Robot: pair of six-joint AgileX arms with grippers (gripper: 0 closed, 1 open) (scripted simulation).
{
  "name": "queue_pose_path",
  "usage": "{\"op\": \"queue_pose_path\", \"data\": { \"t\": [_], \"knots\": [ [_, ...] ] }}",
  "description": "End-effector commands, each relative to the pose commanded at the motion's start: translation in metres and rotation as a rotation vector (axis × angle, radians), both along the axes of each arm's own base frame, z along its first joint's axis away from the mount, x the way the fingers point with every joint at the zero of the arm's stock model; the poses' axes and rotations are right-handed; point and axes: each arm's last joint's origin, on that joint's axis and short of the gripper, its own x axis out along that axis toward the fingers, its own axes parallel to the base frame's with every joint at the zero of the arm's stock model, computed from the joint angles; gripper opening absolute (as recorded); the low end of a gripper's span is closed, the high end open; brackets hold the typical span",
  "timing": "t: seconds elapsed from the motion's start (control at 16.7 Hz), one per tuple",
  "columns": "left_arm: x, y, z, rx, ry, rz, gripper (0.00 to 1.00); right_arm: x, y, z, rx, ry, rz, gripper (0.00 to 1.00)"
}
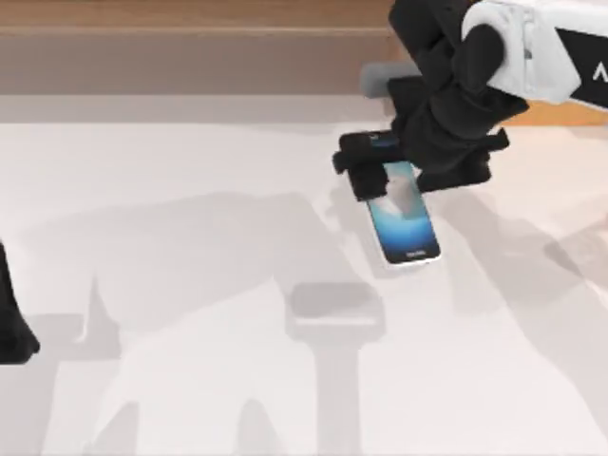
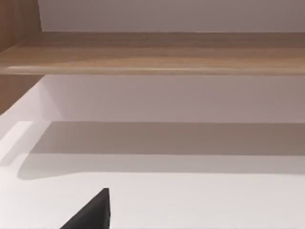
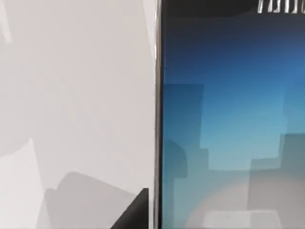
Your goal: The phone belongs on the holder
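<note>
Overhead, the slim silver-rimmed phone (image 1: pixel 406 226) with its glowing blue screen lies flat on the white table (image 1: pixel 190 285), right of centre toward the far edge. Small white writing near its end is too small to read. Directly above its far end, the black right gripper (image 1: pixel 385 180) meets it; its opening cannot be told. Parked, the left arm (image 1: pixel 11 323) sits at the table's left edge.

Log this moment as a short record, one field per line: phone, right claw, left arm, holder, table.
phone: lying flat on the table, screen up, its far end under the right claw
right claw: low over the phone's far end; grip cannot be confirmed
left arm: parked at the table's left edge
holder: cannot be identified
table: pale surface, shadows across it
</note>
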Motion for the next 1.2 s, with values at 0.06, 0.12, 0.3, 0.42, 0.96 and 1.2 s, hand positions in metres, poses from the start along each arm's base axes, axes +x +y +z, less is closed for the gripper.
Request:
{"op": "queue_pose_path", "data": {
  "t": [0.06, 0.12, 0.3, 0.42, 0.96, 1.2],
  "knots": [
    [0.000, 0.000, 0.000, 0.000, 0.000, 0.000, 1.00, 0.002, -0.013, 0.010, 0.042, -0.047, 0.016, 0.00],
    [0.000, 0.000, 0.000, 0.000, 0.000, 0.000, 1.00, 0.004, -0.027, 0.020, 0.080, -0.097, 0.031, 0.00],
    [0.000, 0.000, 0.000, 0.000, 0.000, 0.000, 1.00, 0.006, -0.066, 0.048, 0.170, -0.237, 0.067, 0.00],
    [0.000, 0.000, 0.000, 0.000, 0.000, 0.000, 1.00, 0.005, -0.091, 0.062, 0.209, -0.323, 0.088, 0.00],
    [0.000, 0.000, 0.000, 0.000, 0.000, 0.000, 1.00, -0.027, -0.200, 0.097, 0.260, -0.662, 0.144, 0.00],
    [0.000, 0.000, 0.000, 0.000, 0.000, 0.000, 1.00, -0.049, -0.242, 0.091, 0.244, -0.740, 0.137, 0.00]
  ]
}}
